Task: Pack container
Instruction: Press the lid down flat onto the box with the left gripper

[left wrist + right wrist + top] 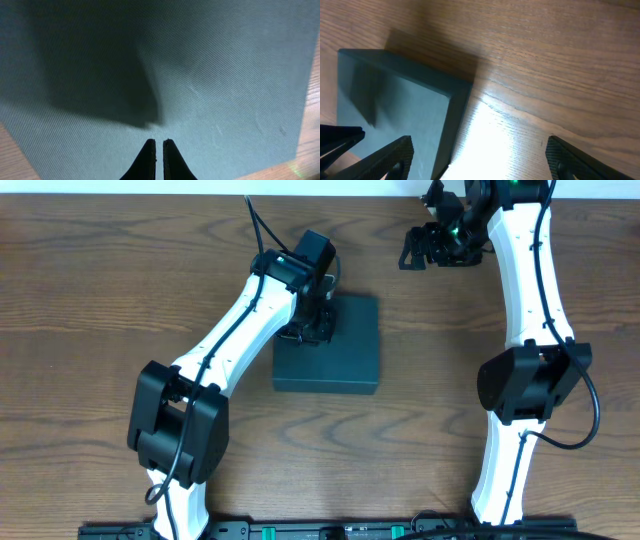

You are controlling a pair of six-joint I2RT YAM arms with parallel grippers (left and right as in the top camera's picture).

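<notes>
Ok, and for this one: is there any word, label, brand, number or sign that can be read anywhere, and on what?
No text can be read in any view.
Container: plain dark teal top with no print. The left wrist view shows only a fine texture on it.
Left gripper and right gripper: plain black fingers, no marking.
Rail at the bottom of the overhead view: green spots, too small to tell whether any are signs.

Bright, even overhead view, broad soft-edged shadow on the container at the left wrist, white glare on the bench at the right wrist.
</notes>
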